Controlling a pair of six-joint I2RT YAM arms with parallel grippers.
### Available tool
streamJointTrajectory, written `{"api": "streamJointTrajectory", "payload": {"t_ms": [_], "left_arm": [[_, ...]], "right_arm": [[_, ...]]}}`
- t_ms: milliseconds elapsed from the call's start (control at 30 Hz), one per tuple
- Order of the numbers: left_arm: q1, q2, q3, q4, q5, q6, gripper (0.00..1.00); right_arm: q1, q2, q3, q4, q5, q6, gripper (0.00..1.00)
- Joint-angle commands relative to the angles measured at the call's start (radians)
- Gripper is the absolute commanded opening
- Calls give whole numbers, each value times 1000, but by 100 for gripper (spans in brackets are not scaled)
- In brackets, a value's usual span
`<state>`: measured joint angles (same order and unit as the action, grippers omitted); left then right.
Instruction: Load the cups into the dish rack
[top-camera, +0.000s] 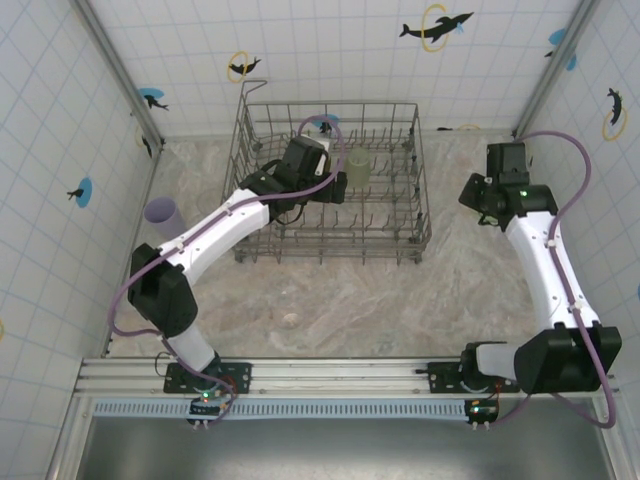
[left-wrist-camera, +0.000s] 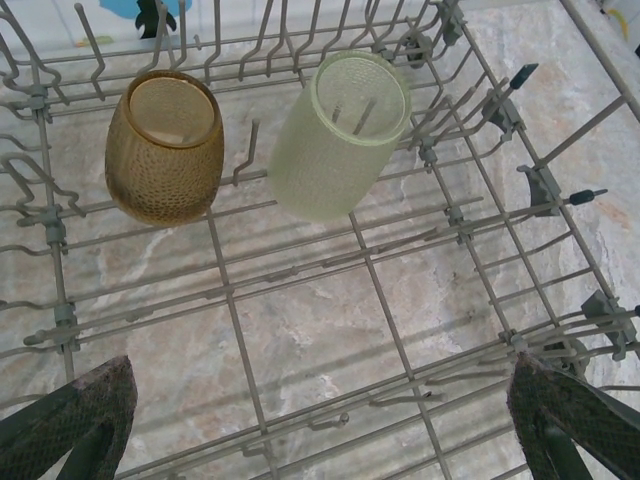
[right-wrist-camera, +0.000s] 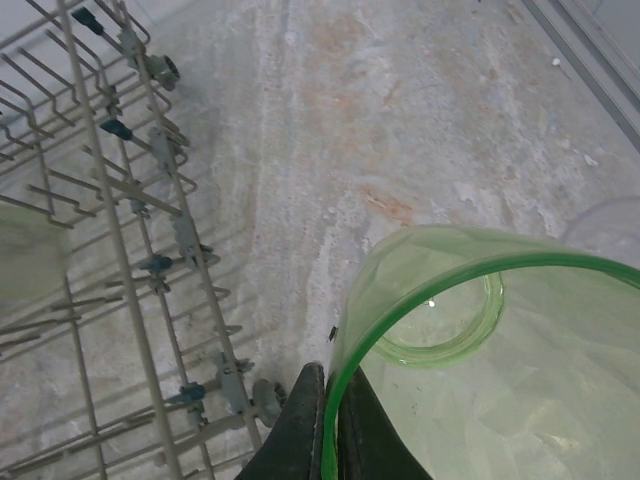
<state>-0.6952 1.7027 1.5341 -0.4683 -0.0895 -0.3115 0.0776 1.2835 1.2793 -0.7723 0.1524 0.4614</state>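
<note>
Grey wire dish rack (top-camera: 425, 215) stands at 12 o'clock on the marbled table (top-camera: 330, 300), top view.

1. Rack contents, left wrist cam: amber cup (left-wrist-camera: 165, 145) at 10 o'clock and pale green cup (left-wrist-camera: 335, 135) at 12 o'clock. Both lean among the tines (left-wrist-camera: 250, 140) with one round end toward the cam. They are close together but not touching.
2. Left gripper (left-wrist-camera: 320, 368): we find the jaws spread wide with nothing between them. It hovers over the rack floor at 6 o'clock of both cups, and no contact w/ either is seen.
3. Right gripper (right-wrist-camera: 325, 385): jaws are pinched on the wall of a bright green cup (right-wrist-camera: 480, 350), one finger inside the rim and one outside. In the top view this gripper (top-camera: 500, 160) is at 3 o'clock of the rack, outside its wall and over the table. We cannot tell whether the held cup rests on the table or is lifted.
4. Lavender cup (top-camera: 160, 212): on the table at 9 o'clock of the rack, well apart from it and just beside the left arm.
</note>
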Motion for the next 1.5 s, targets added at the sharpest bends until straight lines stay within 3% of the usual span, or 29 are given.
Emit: {"api": "streamJointTrajectory", "payload": {"t_ms": [0, 367, 600, 767, 833, 933, 1067, 1333, 1467], "left_arm": [[-7, 17, 44, -42, -7, 11, 98], [-7, 31, 61, -50, -29, -12, 98], [-2, 67, 129, -83, -21, -34, 98], [24, 92, 163, -86, 44, -77, 98], [44, 95, 169, -73, 101, -103, 98], [103, 92, 166, -32, 277, -202, 97], [171, 49, 59, 171, 503, -349, 97], [218, 57, -41, 458, 733, -560, 98], [225, 40, -152, 729, 839, -752, 98]], "right_arm": [[8, 31, 84, 70, -28, -6, 0], [13, 59, 58, 309, -318, 13, 0], [14, 5, -99, 607, -526, 86, 0], [14, -10, -192, 797, -666, 170, 0], [15, -10, -216, 841, -707, 194, 0], [19, -15, -266, 966, -760, 239, 0], [28, -19, -325, 1098, -817, 288, 0], [40, 28, -356, 1288, -919, 364, 0], [55, 45, -380, 1353, -942, 388, 0]]}}
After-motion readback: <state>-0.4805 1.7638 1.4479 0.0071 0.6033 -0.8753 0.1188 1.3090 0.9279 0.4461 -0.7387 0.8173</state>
